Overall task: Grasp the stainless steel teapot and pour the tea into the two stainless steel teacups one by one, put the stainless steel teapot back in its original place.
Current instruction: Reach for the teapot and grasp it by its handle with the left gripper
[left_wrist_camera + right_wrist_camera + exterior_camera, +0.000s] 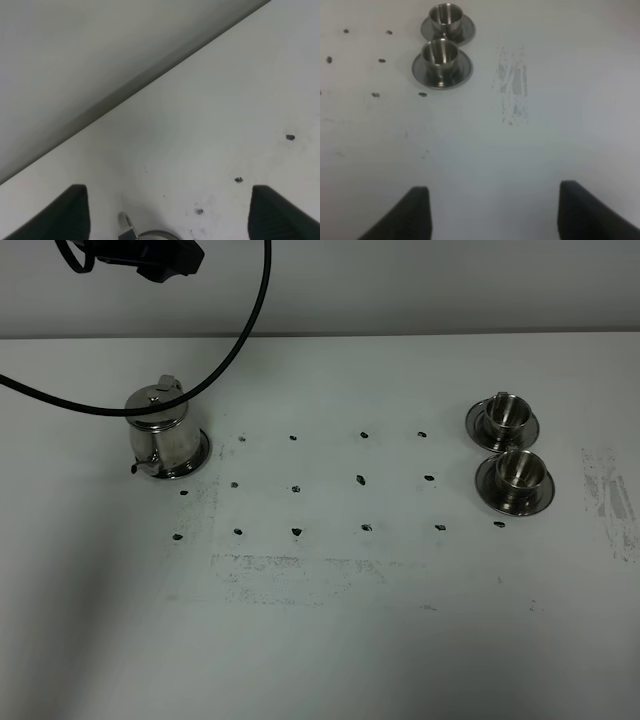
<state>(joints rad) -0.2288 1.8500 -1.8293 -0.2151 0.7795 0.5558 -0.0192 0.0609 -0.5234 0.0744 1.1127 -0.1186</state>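
Observation:
The stainless steel teapot [160, 430] stands upright at the table's left on a round steel disc [204, 451], lid on; no tea shows. Its top just shows in the left wrist view [131, 231]. My left gripper [167, 202] is open and empty, above and behind the teapot; only a dark part of that arm [160, 255] shows in the high view. The two stainless steel teacups, far [505, 412] and near [520, 469], stand on saucers at the right, also in the right wrist view [445, 15] [440, 54]. My right gripper [493, 200] is open, empty, well short of them.
A black cable [255, 315] loops down over the table's back left, close to the teapot. Rows of small black marks [361, 479] dot the middle of the white table [330, 640]. Scuffed grey patches [610, 495] lie at the right edge. A wall runs behind.

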